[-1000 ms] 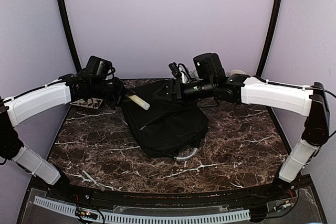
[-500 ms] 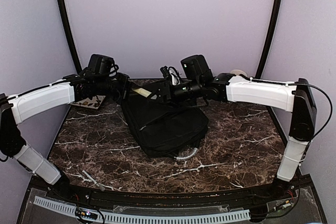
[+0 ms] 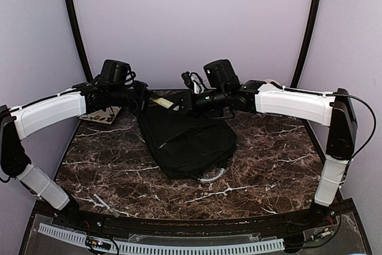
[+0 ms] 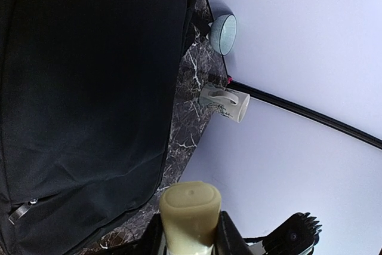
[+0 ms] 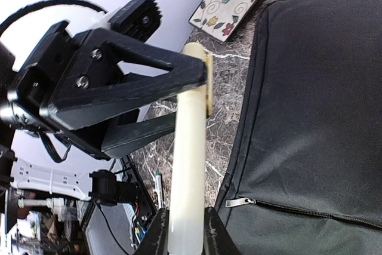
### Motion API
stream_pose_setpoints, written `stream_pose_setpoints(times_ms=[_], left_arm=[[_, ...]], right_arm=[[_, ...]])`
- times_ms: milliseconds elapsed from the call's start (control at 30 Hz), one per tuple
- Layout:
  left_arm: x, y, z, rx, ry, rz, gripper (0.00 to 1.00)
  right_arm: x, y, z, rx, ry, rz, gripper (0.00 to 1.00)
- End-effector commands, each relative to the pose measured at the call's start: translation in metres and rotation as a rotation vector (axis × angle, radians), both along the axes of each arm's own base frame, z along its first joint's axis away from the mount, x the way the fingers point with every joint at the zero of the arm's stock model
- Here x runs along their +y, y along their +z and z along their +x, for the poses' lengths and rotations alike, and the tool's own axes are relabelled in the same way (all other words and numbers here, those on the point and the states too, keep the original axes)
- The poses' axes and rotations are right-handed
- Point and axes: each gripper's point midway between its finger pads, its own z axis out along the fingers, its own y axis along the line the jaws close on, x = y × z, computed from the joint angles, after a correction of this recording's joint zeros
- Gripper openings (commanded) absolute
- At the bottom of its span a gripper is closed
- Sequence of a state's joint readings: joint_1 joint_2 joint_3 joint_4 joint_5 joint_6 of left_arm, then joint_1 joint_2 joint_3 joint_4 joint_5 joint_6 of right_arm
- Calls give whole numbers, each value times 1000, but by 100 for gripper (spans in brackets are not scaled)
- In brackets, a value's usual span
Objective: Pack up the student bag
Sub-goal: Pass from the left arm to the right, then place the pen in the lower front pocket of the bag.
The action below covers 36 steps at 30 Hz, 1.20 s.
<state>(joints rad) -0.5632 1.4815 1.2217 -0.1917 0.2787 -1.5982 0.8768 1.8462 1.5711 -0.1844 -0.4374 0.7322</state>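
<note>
Black fabric student bag (image 3: 188, 141): flat on counter (image 3: 268, 159), centre-rear. Long axis diagonal, far-left to near-right, grey handle at near end, zip seemingly closed. Cream stick (image 5: 190, 147): aloft by its far edge, clenched by left end effector (image 4: 190, 231), right end effector (image 5: 182, 231) closing on it. Step: handover. Next, likely: left releases; bag needs opening.

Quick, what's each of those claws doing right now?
Left gripper: closed, holding one end of a cream stick.
Right gripper: closing on the same stick's other end.
</note>
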Motion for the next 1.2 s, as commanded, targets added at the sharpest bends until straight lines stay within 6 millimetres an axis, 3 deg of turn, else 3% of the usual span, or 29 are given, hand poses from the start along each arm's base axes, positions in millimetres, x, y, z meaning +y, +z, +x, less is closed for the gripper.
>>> stream_pose_setpoints(times_ms=[0, 67, 133, 333, 400, 500, 633, 867, 1167], left_arm=[[-9, 15, -3, -26, -34, -24, 0], [-10, 13, -8, -13, -38, -8, 0], [-12, 10, -12, -8, -50, 16, 6], [-6, 7, -19, -66, -96, 113, 59], [1, 6, -22, -104, -122, 187, 70], [14, 1, -27, -141, -178, 332, 79], [32, -12, -34, -195, -278, 529, 81], [43, -39, -72, -257, -500, 787, 80], [28, -72, -115, -348, -691, 736, 79]], right_arm=[[10, 15, 4, -46, 3, 41, 13], [10, 16, 6, -48, -6, 43, 9], [9, 16, 8, -49, -20, 34, 6], [-10, 18, 7, -54, -77, -5, 0], [-20, 18, 4, -58, -96, -26, 0], [-39, 15, -1, -49, -121, -59, 0], [-68, 9, -8, -20, -150, -105, 0], [-113, 12, -23, 79, -158, -123, 0], [-137, -24, -66, 443, -132, -96, 0]])
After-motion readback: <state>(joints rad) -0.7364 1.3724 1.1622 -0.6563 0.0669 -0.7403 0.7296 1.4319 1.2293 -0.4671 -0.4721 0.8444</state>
